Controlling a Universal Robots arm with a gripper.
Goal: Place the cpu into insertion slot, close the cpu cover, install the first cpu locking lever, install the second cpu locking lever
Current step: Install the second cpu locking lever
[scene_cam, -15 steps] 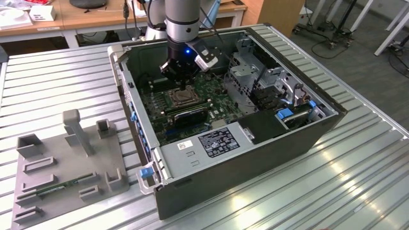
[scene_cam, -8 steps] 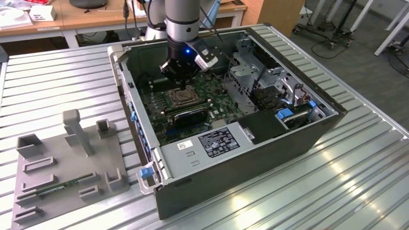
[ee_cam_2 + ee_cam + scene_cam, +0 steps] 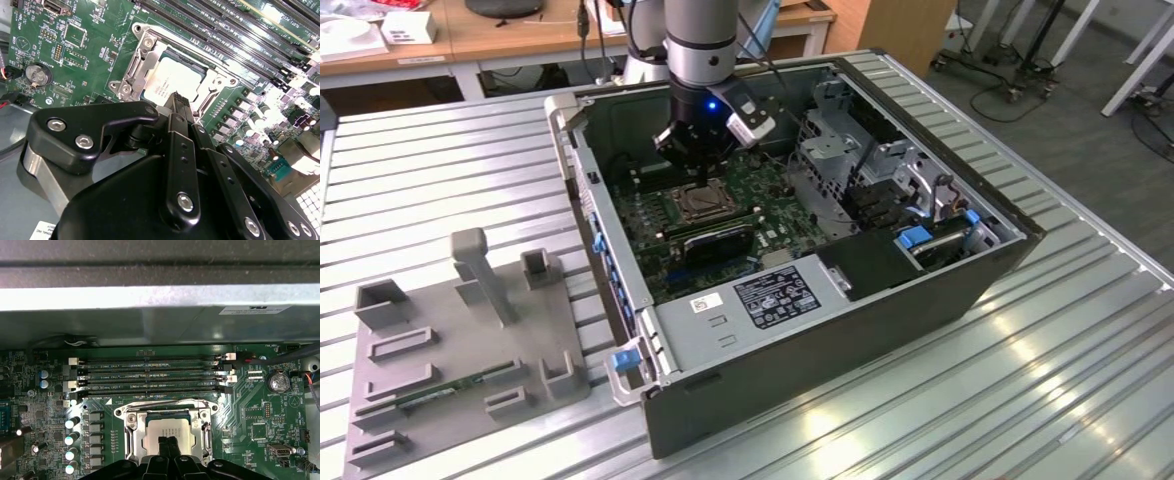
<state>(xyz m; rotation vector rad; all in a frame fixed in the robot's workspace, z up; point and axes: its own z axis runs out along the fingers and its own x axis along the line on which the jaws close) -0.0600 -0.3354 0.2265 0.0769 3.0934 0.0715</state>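
The cpu [image 3: 170, 80] [image 3: 172, 429] lies flat in the insertion slot [image 3: 698, 204] on the green motherboard [image 3: 75, 55]; its silvery top shows through the window of the cpu cover [image 3: 145, 50] [image 3: 131, 432]. That cover is a silvery frame lying down around the chip. My gripper [image 3: 181, 101] [image 3: 168, 442] hangs just above the chip's near edge, its two black fingertips pressed together with nothing between them. In the exterior view the gripper [image 3: 698, 175] stands straight over the socket inside the open case. The locking levers lie down along the sides of the cover.
Long black memory slots [image 3: 150, 375] run just beyond the socket. A black ribbed block [image 3: 720, 240] sits on its other side. The case wall [image 3: 150, 320] and drive cage [image 3: 834, 150] close in the board. A grey parts fixture [image 3: 467, 330] lies on the table at the exterior view's left.
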